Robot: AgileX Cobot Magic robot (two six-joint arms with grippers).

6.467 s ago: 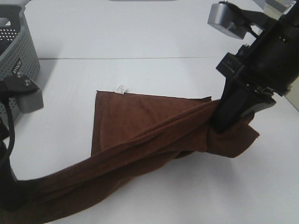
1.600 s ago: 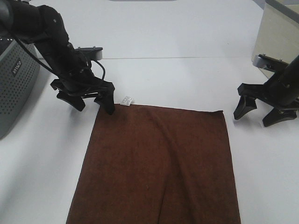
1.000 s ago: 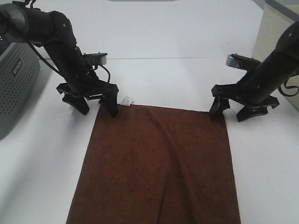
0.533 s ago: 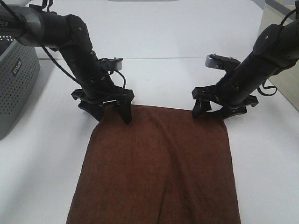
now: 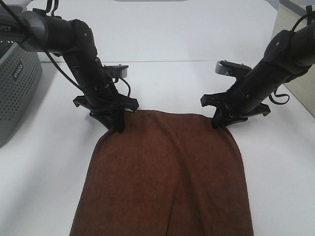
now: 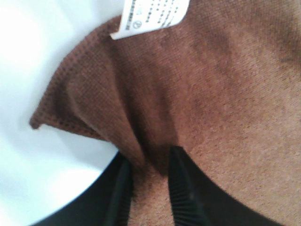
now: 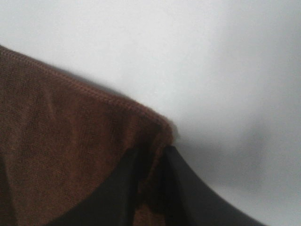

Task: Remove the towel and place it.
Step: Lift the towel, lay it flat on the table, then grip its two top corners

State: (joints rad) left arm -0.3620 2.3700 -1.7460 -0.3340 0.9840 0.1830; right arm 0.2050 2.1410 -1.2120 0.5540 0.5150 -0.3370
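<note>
The dark brown towel [image 5: 165, 172] lies spread flat on the white table [image 5: 167, 83], reaching the near edge of the view. My left gripper [image 5: 117, 123] is shut on its far left corner; the left wrist view shows the fingers [image 6: 181, 183] pinching a fold of towel [image 6: 225, 94] beside the white tag [image 6: 153, 14]. My right gripper [image 5: 220, 120] is shut on the far right corner; the right wrist view shows the fingers [image 7: 176, 183] closed on the towel's hemmed edge [image 7: 70, 141]. Both pinched corners are drawn inward and rounded.
A grey perforated basket [image 5: 17, 83] stands at the left edge of the table. A beige box or wall [image 5: 290, 34] is at the far right. A seam [image 5: 167, 61] runs across the table behind both arms.
Both grippers have come down onto the towel's far corners and closed on them. The corners have bunched inward, and the tag is now hidden in the high view.
</note>
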